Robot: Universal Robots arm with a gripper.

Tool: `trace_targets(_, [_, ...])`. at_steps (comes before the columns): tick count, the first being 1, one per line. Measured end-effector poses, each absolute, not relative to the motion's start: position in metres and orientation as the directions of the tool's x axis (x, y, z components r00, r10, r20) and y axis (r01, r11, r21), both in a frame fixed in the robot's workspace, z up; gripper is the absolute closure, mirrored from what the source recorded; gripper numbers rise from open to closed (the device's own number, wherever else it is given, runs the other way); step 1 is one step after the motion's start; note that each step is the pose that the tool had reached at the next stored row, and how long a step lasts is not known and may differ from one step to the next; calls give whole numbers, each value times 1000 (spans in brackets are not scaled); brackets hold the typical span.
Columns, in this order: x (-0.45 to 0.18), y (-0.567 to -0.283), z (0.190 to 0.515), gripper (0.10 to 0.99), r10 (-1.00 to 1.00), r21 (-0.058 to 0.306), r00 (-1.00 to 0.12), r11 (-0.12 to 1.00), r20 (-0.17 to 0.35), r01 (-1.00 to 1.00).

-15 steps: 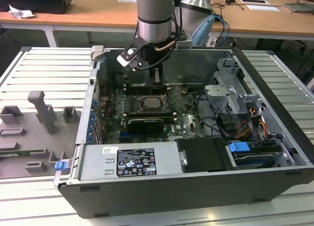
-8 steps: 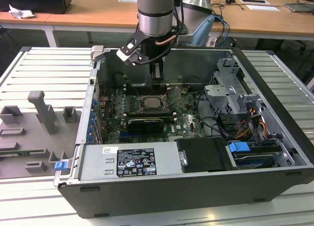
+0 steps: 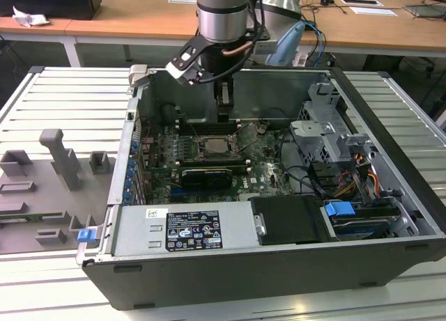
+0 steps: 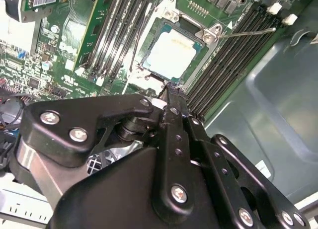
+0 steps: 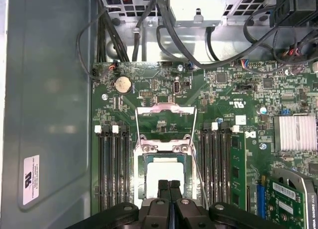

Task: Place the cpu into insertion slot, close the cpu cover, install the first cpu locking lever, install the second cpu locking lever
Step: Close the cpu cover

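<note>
The cpu, a pale square chip, lies flat in the insertion slot on the green board. The cpu cover, a silvery frame, stands swung open on the slot's hinge side, with board showing through its opening. Two thin wire locking levers are raised beside the slot; one lever sticks out over the memory slots. My gripper hangs above the slot, fingers pressed together with nothing between them.
The slot sits inside an open computer case. Black memory slots flank it. A drive cage and cables fill the case at the exterior view's right, and a card lies near the slot. Grey fixtures stand outside the case.
</note>
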State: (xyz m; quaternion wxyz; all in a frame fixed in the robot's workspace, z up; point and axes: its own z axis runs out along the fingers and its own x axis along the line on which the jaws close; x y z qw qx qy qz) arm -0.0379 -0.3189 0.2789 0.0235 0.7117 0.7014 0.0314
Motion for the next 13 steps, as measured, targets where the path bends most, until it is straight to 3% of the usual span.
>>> trace_targets(13, [-23, -319, 279, 980, 1000, 77, 14, -15, 12, 997])
